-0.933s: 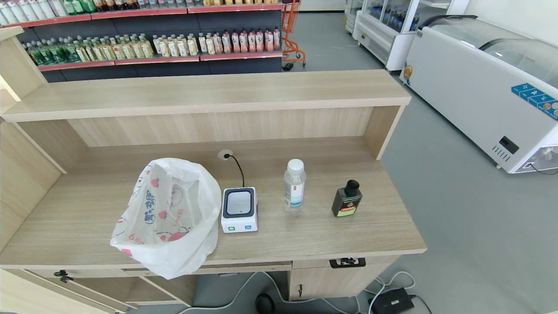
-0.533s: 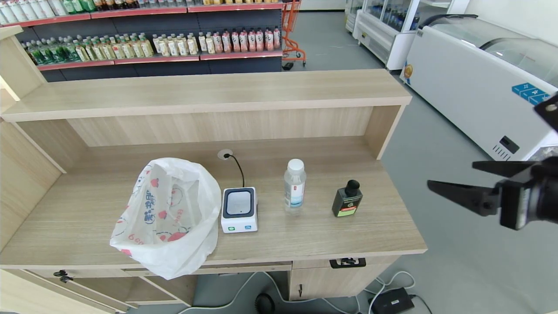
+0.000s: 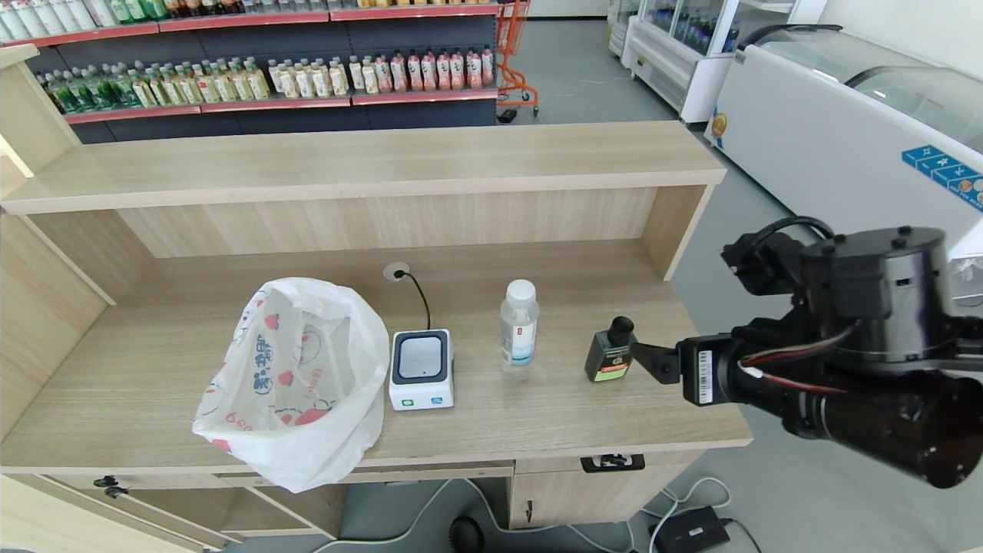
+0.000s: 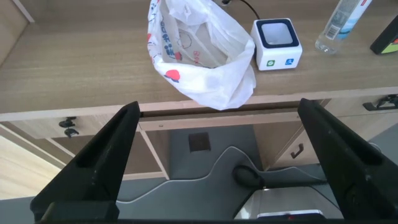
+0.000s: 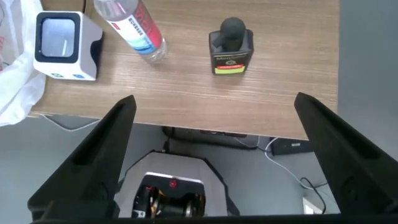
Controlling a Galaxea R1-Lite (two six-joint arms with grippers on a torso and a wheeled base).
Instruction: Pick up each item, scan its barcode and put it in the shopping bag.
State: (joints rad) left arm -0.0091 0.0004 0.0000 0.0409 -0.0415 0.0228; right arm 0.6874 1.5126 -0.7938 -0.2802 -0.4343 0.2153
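1. Hovering at the counter's [image 3: 537, 418] right end, your R gripper [image 5: 214, 99] is spread wide and empty, near the dark bottle [image 3: 611, 352].
2. L gripper [image 4: 219, 106]: wide apart too, empty, in front of the bag [image 3: 296, 380].
3. Water bottle [image 3: 519, 329] stands upright betw. scanner [image 3: 421, 369] and dark bottle.

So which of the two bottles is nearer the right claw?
The small dark bottle with the black cap, at the counter's right end. The right claw is closest to it; the clear white-capped water bottle stands farther off, toward the scanner.
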